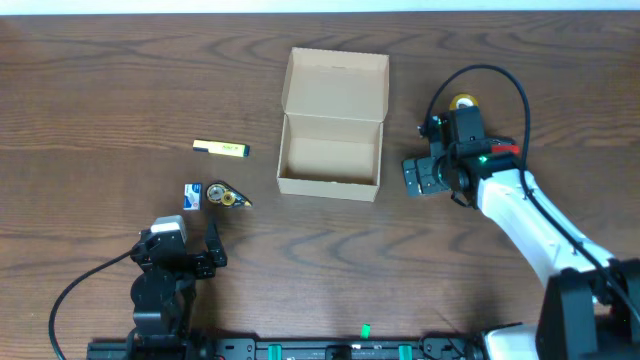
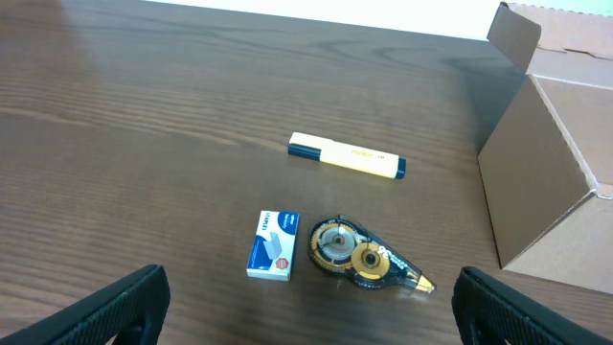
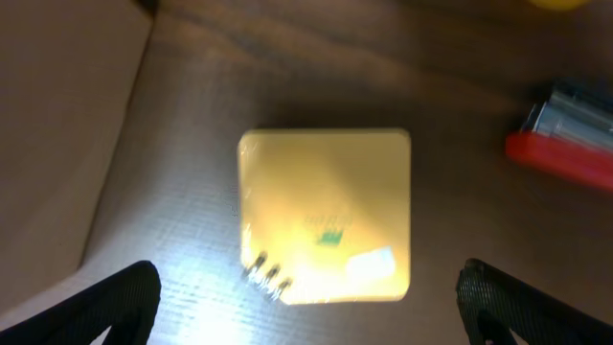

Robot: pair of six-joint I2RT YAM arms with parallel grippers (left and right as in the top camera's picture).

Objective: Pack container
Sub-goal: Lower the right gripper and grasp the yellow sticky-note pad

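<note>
The left pincer [image 2: 321,309] sits at about 8 o'clock on the table. Its two fingers are wide apart and hold nothing. Just past it, toward 12 o'clock, lie a little blue and white box [image 2: 274,245], a round tape tool [image 2: 359,260] and a yellow pen [image 2: 347,157]. The container [image 1: 330,155] is near the middle of the table, with its lid flap up and nothing inside that I can see. At 3 o'clock from it hangs the right pincer [image 3: 306,305], fingers spread wide, right over a yellow pad [image 3: 326,216]. I cannot tell how high above it. The job now looks like picking up that pad. To do it well, go straight down so one finger lands on each side. Squeeze softly, lift high, then move toward 9 o'clock over the box wall. Stay clear of the red thing [image 3: 560,153] at 2 o'clock from the pad.
</note>
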